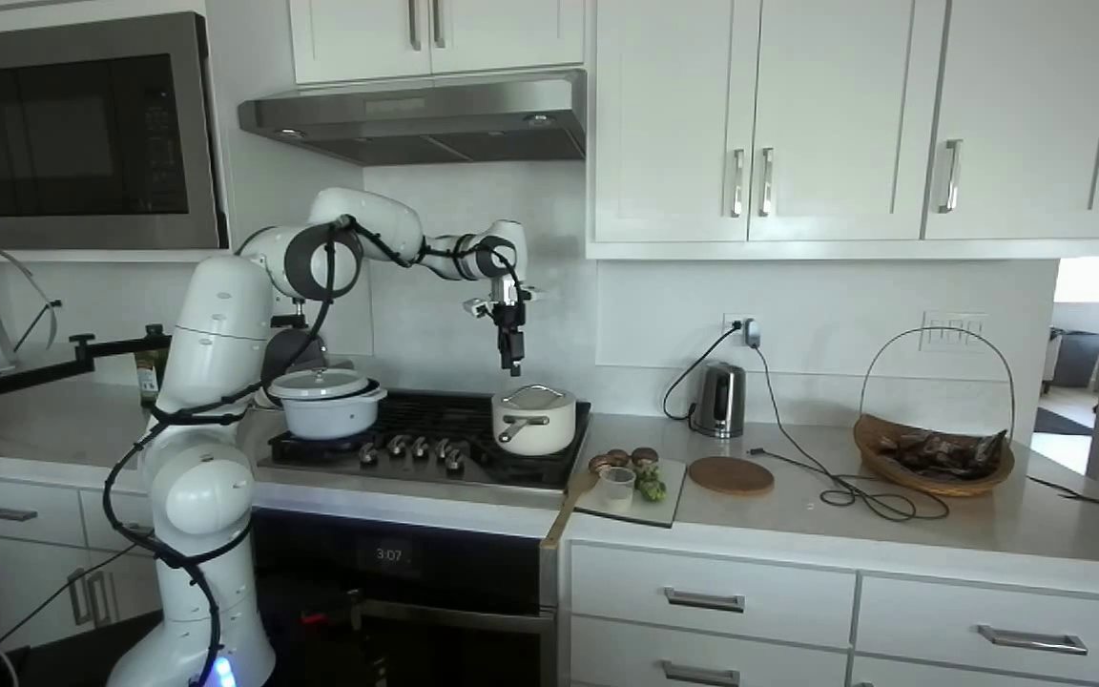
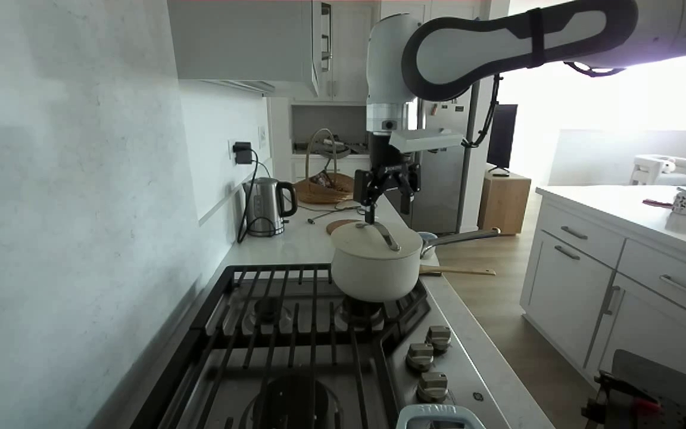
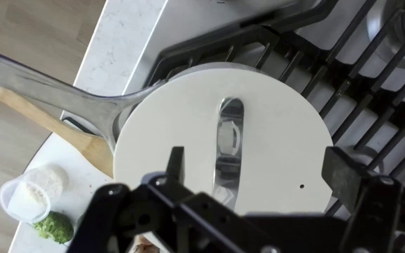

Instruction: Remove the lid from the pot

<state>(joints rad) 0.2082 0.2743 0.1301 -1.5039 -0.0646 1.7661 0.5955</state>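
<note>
The small cream-white pot (image 1: 557,437) stands on the right end of the stove, and it also shows in an exterior view (image 2: 374,281). Its pale round lid (image 2: 349,239) sits on it and fills most of the wrist view (image 3: 276,116). The lid has a shiny metal strap handle (image 3: 229,147). My gripper (image 1: 511,370) points down just above the lid, also in an exterior view (image 2: 387,214). In the wrist view the gripper (image 3: 253,163) is open and empty, its fingers on either side of the handle, which lies nearer the left finger. The fingers are not touching the lid.
A larger white lidded pot (image 1: 330,418) stands at the stove's left end. The pot's long metal handle (image 2: 462,237) sticks out over the counter edge, near a wooden spoon (image 3: 83,147). A board (image 1: 669,491) with vegetables and a clear cup, and a kettle (image 1: 721,401), are right.
</note>
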